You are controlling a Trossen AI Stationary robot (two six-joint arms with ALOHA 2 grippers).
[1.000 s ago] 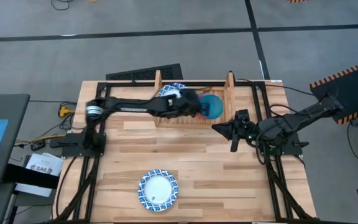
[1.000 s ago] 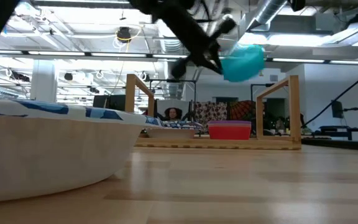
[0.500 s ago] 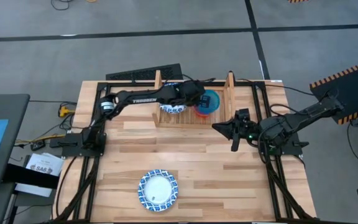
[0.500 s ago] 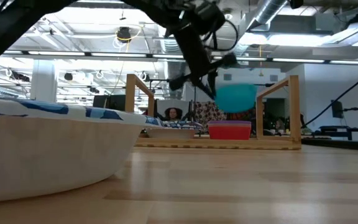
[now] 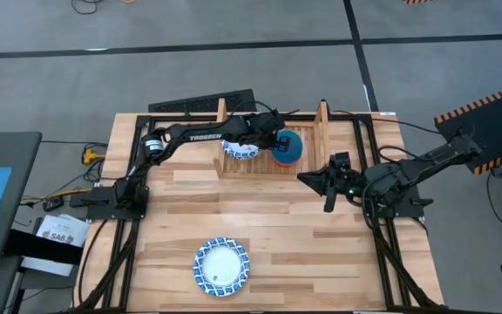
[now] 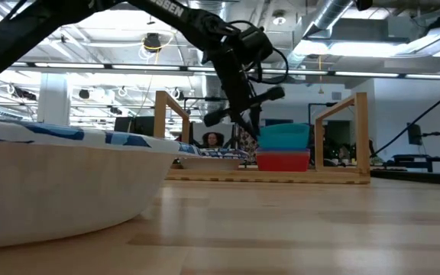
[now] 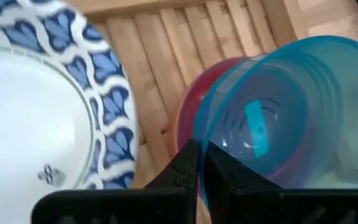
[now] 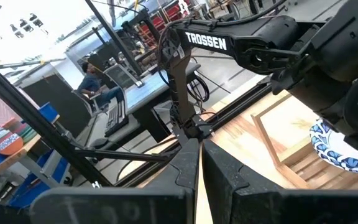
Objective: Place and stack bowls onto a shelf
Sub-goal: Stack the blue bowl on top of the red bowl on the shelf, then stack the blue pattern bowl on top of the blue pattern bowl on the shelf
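Left gripper: my fingers pinch the teal bowl's rim.
Teal bowl: nested in red bowl on shelf, 12 o'clock.
Right gripper: fingers pressed together, empty, 3 o'clock.

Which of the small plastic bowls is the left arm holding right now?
The teal bowl, pinched at its rim by the left gripper. It sits on top of the red-orange bowl on the wooden shelf, beside a blue-rimmed white bowl.

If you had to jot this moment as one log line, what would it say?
left end effector: shut on teal bowl rim | teal bowl: nested in red bowl on shelf | right end effector: idle over table, shut
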